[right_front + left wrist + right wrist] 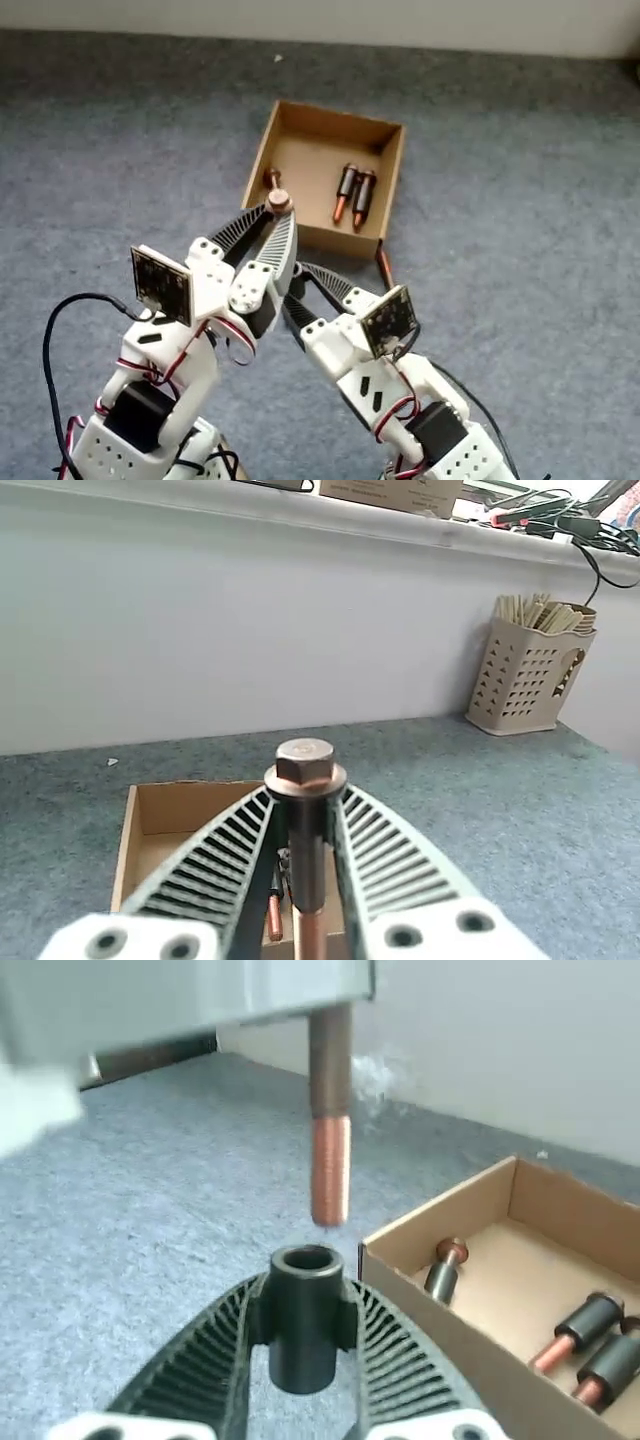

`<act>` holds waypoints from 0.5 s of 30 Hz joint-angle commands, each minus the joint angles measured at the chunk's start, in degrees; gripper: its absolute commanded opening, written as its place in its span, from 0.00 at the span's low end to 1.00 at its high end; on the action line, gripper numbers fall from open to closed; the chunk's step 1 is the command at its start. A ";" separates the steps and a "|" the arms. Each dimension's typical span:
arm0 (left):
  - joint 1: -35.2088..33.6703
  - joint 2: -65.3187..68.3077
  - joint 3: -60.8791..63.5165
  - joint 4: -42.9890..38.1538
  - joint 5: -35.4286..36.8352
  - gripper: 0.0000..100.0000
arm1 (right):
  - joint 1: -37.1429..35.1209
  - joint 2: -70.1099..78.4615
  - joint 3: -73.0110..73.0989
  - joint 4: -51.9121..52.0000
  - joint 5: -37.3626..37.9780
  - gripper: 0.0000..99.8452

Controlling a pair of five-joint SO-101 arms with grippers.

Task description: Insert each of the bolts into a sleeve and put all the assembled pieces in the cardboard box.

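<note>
The bolt [305, 765] hangs upright in my left tool [306, 805], hex head on top and the coppery threaded end pointing straight down, since that end has to enter the bore. The tool is clamped on the shank just under the head (which leaves the whole lower length free to slide in). Directly beneath the tip, with a small gap between, sits the dark sleeve [303, 1340]. It is pinched upright in my right tool [303, 1295], its open mouth turned up to take the thread. In the right wrist view the tip looks nearly centred over the hole, perhaps a touch to one side. I judge a small correction before lowering would spare a jam on the rim.

Both tools hover just outside the near wall of the cardboard box [262, 150], so the drop afterwards should be short. Inside lie a pair of assembled pieces [355, 195] side by side and a third piece [443, 1265] by the wall. On the grey table [520, 200], beside the box's corner, lies a coppery rod [384, 268], likely another bolt.
</note>
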 commanded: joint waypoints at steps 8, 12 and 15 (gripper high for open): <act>1.45 -1.19 -2.42 2.90 0.26 0.01 | -0.57 -1.71 6.11 -2.15 0.97 0.01; 1.45 -2.95 -4.44 6.42 0.35 0.01 | -0.57 -1.71 6.11 -2.15 0.88 0.01; 1.45 -6.29 -3.47 6.95 0.18 0.01 | -0.57 -1.71 6.11 -2.15 0.88 0.01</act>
